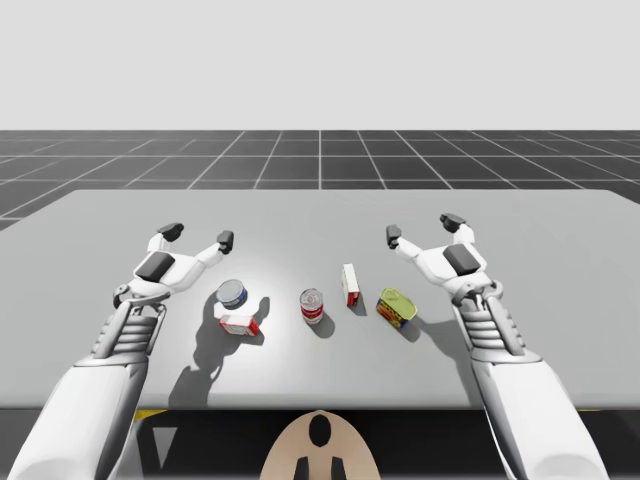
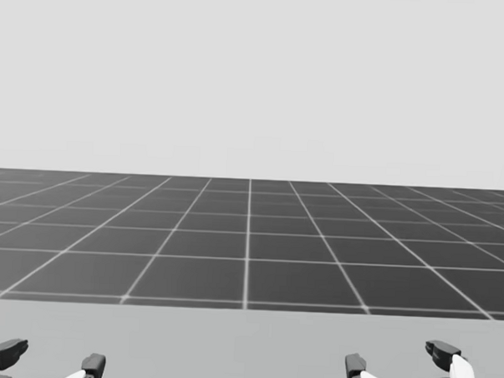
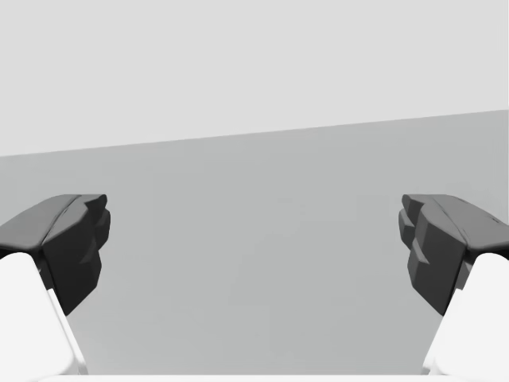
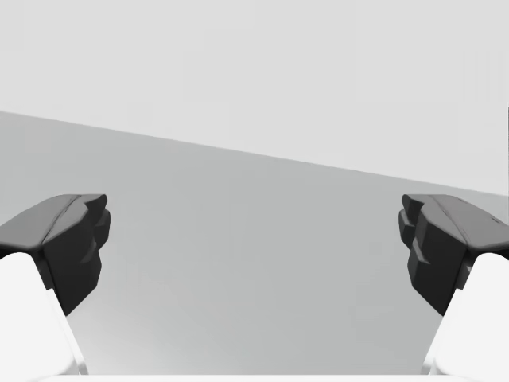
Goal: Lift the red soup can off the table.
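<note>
The red soup can (image 1: 312, 306) stands upright near the middle of the grey table (image 1: 320, 215) in the high view. My left gripper (image 1: 198, 235) hovers open over the table, behind and left of the can. My right gripper (image 1: 423, 229) is open too, behind and right of the can. Both wrist views look along wide-spread dark fingers (image 3: 75, 243) (image 4: 75, 243) at bare table with nothing between them. In the head view, the left gripper (image 2: 51, 356) and the right gripper (image 2: 399, 358) poke in at the lower edge.
Left of the red can lie a blue-topped round can (image 1: 231, 294) and a small red and white box (image 1: 239, 323). A red and white box (image 1: 351, 285) stands to its right, then a yellow-green tin (image 1: 397, 308). The table's far half is bare.
</note>
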Available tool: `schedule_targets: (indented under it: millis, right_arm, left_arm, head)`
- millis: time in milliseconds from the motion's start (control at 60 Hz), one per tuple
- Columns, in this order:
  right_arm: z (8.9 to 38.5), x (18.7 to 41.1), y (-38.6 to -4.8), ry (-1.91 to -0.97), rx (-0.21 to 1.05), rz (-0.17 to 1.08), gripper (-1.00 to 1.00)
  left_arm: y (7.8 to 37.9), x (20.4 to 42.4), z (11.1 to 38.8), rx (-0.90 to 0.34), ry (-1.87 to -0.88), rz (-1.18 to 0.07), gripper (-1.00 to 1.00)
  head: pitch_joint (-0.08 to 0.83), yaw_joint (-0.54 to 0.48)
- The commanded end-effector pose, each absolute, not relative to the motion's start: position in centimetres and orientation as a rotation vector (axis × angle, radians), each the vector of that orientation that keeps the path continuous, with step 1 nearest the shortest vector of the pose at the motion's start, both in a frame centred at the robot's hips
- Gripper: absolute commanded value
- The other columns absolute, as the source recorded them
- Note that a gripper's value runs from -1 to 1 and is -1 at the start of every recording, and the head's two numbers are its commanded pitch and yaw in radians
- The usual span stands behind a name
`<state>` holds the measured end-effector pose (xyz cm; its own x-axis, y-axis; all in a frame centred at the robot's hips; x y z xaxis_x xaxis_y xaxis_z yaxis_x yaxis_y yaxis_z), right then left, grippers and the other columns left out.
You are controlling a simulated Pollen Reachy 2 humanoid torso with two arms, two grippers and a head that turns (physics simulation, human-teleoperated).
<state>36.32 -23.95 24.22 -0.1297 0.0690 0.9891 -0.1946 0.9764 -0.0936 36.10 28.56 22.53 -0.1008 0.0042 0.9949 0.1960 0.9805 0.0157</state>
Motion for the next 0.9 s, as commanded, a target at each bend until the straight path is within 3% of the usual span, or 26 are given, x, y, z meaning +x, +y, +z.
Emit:
schedule_targets:
  millis: [17,217,650,900]
  right_arm:
    - [24.09,36.21,-23.75,-1.686,0.092,0.206,-1.00]
    - [24.24,36.22,-23.70,-1.682,0.086,0.237,-1.00]
    - [24.28,36.35,-23.89,-1.676,0.062,0.220,-1.00]
    - [24.43,36.32,-24.07,-1.681,0.056,0.213,-1.00]
  left_arm:
    - [28.53,36.06,22.55,-0.151,-1.669,-0.165,-1.00]
    - [28.51,36.03,22.52,-0.155,-1.664,-0.163,-1.00]
    - [28.54,36.02,22.48,-0.174,-1.656,-0.166,-1.00]
    - [28.46,36.01,22.48,-0.181,-1.658,-0.170,-1.00]
  head:
    - [-0.004,0.00]
    - [0.037,0.00]
    - [0.397,0.00]
    - [0.549,0.03]
